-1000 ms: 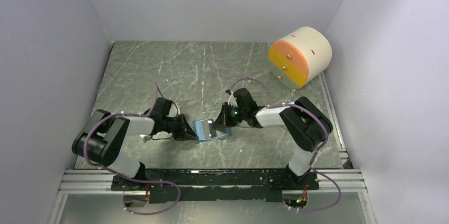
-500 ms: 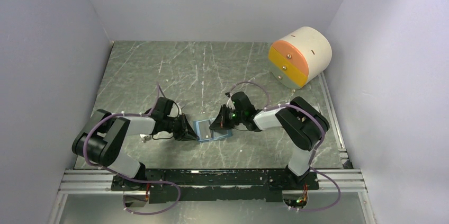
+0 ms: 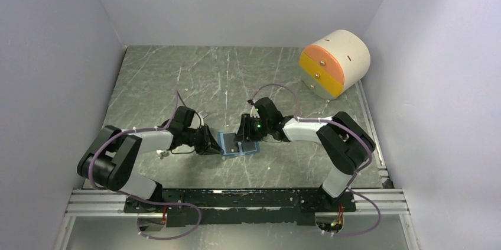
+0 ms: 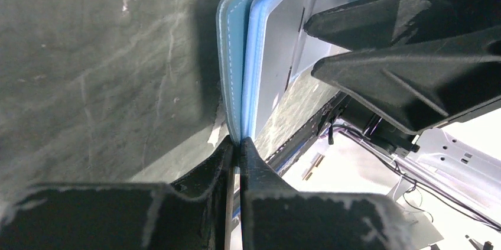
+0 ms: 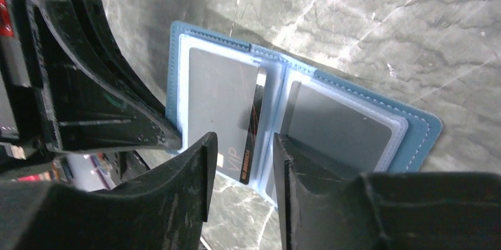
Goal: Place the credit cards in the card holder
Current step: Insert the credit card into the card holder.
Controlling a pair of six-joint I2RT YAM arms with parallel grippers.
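Between the two hands, the card holder is held open at a tilt over the grey marbled worktop. Its cover is blue with pale stitching along the rim, and inside are clear, paler blue sleeves. The left hand has its fingers pressed together on the holder's edge that faces it, pinching cover and sleeve. The right hand hovers just above the open pages, fingers spread, gripping nothing. Under it, credit cards show as flat grey rectangles in the sleeves on either side of the fold. A narrow strip of a black card shows at the fold, below the gap of the right hand. It reads "VIP" in pale letters, and a smaller line beside that is too small to read.
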